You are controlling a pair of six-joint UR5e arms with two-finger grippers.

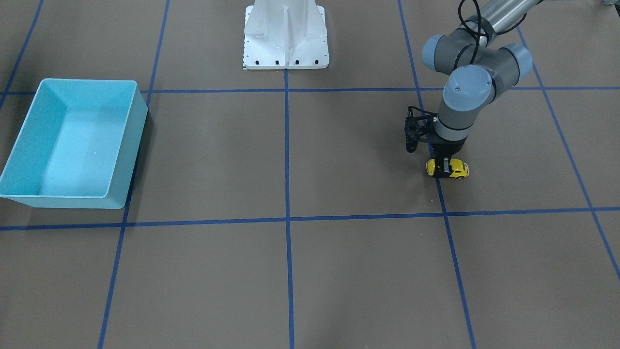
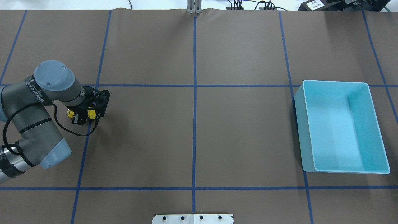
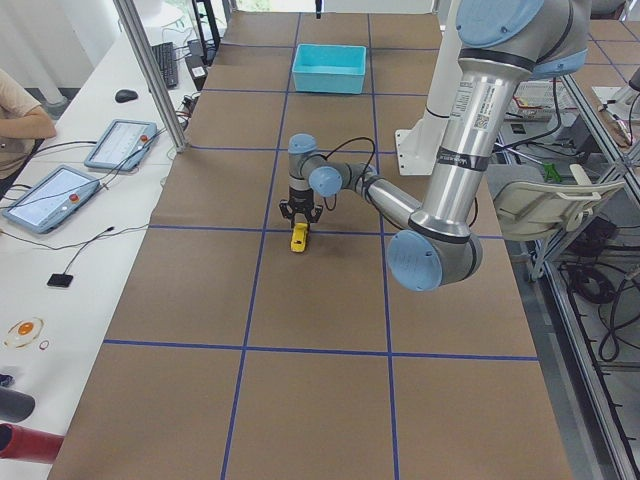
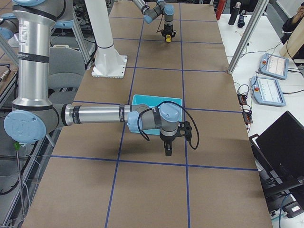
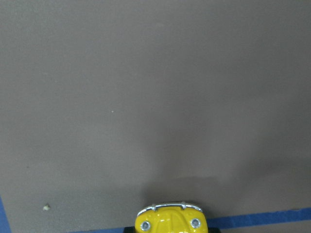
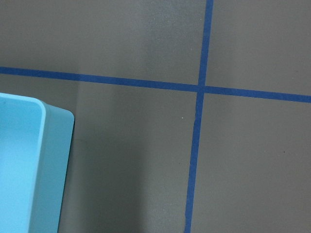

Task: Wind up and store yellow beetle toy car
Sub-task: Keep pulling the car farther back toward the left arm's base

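The yellow beetle toy car (image 1: 459,169) stands on the brown table on its wheels, across a blue tape line. My left gripper (image 1: 444,168) points straight down over it, its fingers closed on the car's middle. In the overhead view the gripper (image 2: 81,115) hides most of the car (image 2: 91,114). The car's front (image 5: 170,221) shows at the bottom of the left wrist view. My right gripper (image 4: 167,148) shows only in the exterior right view, low beside the blue bin (image 4: 156,99); I cannot tell whether it is open or shut.
The blue bin (image 2: 298,124) is empty and stands far across the table from the car (image 1: 138,140). Its corner shows in the right wrist view (image 6: 53,160). The white robot base (image 1: 286,39) stands at mid-table. Blue tape lines grid the table.
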